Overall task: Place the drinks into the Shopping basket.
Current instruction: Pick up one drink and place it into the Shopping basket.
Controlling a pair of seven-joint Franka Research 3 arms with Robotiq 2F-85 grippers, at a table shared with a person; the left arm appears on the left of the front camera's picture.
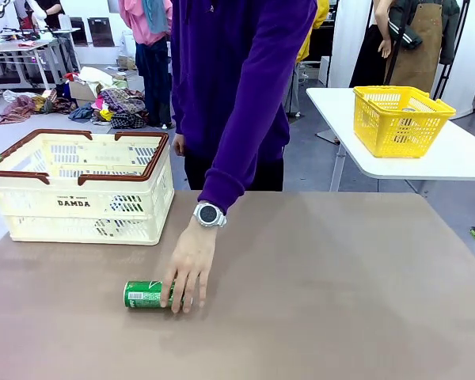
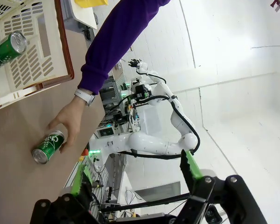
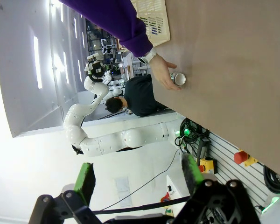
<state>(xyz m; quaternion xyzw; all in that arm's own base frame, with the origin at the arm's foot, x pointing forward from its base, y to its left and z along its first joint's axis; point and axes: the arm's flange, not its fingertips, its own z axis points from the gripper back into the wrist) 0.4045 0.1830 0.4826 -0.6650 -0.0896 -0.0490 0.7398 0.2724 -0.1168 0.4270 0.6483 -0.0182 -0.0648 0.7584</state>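
Table point(image 1: 340, 277): brown top, mostly bare, shared with a person at the far side. Shopping basket point(image 1: 32, 207): cream plastic with brown rim and folded handles, set upright on the table's far left part. Person's sleeve point(image 1: 245, 103): purple, reaching down over the table just right of the shopping basket. Yellow basket point(image 1: 400, 119): smaller, kept on a separate white table behind, and judged to play no part. Left gripper point(image 2: 136, 175): jaws spread wide, nothing held, raised well apart from the table. Right gripper point(image 3: 139, 176): likewise spread wide and empty, well apart from the work. Person's hand point(image 1: 188, 269): laid on the right end of the second can. First green can point(image 2: 4, 50): seen in the left wrist view lying inside the shopping basket against its slotted wall, so one drink is judged already placed. Second green can point(image 1: 145, 294): lying on its side on the table, in front of the shopping basket and near it. It is not yet in the shopping basket, and this placement is judged to be what remains. No further cans are seen on the table.
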